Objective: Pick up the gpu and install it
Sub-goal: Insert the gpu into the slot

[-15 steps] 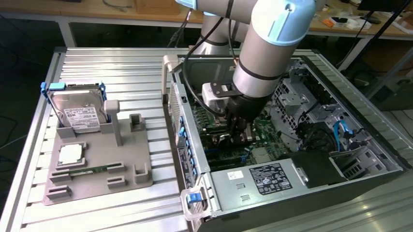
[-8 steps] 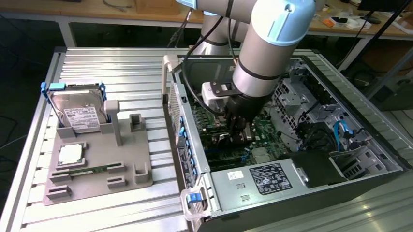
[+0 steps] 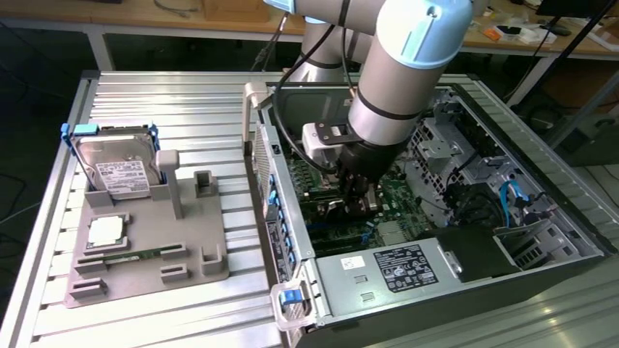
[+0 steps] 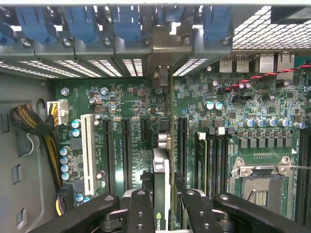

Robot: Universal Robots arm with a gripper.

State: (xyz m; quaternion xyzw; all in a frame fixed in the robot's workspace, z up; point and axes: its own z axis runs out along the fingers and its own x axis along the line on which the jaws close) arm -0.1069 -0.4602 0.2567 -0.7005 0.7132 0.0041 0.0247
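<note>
Now we see the gpu (image 4: 162, 167) edge-on, pinched between the fingers of the gripper (image 4: 163, 213) over the motherboard (image 4: 121, 97) slots, its long axis running toward the blue latches (image 4: 127, 24) at the rear of the case (image 3: 454, 308). The exterior view adds the hard drive (image 3: 116, 172), well apart on its left, outside the case.

A ribbed metal table (image 3: 164, 94) carried everything. On the side toward the exterior view's left lay a flat grey holder (image 3: 145, 270), with a hard drive (image 3: 118, 170) propped upright at its far end. A square chip (image 3: 104, 230) and a thin green memory stick (image 3: 130, 255) rested nearer the front. Just beside the holder, toward the exterior view's right, an open computer case (image 3: 454, 308) lay on its side directly on the table.
</note>
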